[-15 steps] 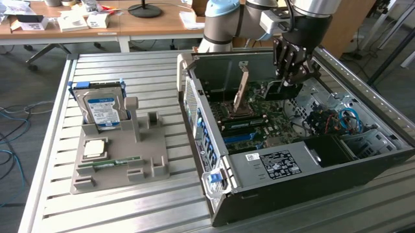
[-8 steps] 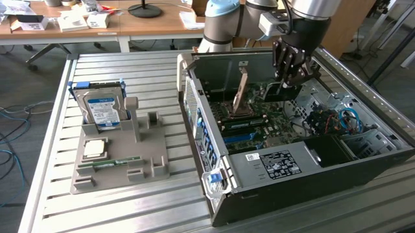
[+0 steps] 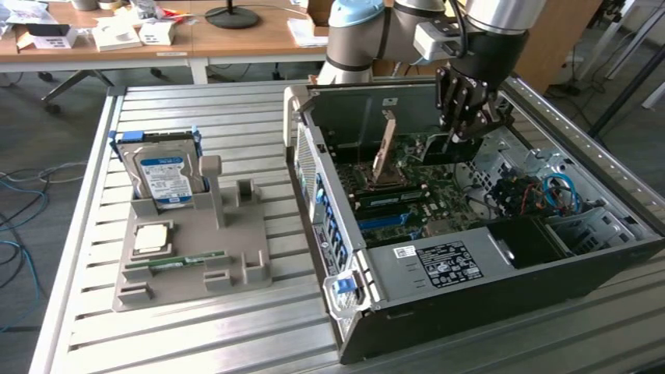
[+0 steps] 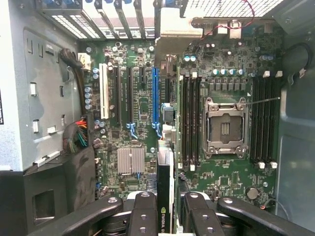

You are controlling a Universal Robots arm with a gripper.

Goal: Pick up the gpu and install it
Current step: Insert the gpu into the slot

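Observation:
My gripper [image 3: 465,128] reaches down into the open computer case [image 3: 437,312] over the motherboard [image 3: 406,206]. It is shut on the gpu [image 4: 165,196], a thin dark card seen edge-on between the two black fingers [image 4: 142,214] in the wrist view. The card's silver bracket [image 4: 172,32] points toward the case's slotted rear wall. The card hangs above the board, just beside the long blue slot [image 4: 156,98]. In the exterior view the gpu [image 3: 445,149] shows as a dark block under the fingertips.
A grey parts tray [image 3: 192,234] on the exterior view's left carries a hard drive [image 3: 164,175], a CPU [image 3: 154,238] and a RAM stick [image 3: 177,261]. The open CPU socket [image 4: 224,130], black memory slots [image 4: 189,123] and cable bundles [image 3: 561,191] crowd the case. The tan strip [image 3: 385,148] in the exterior view is the gpu's bracket.

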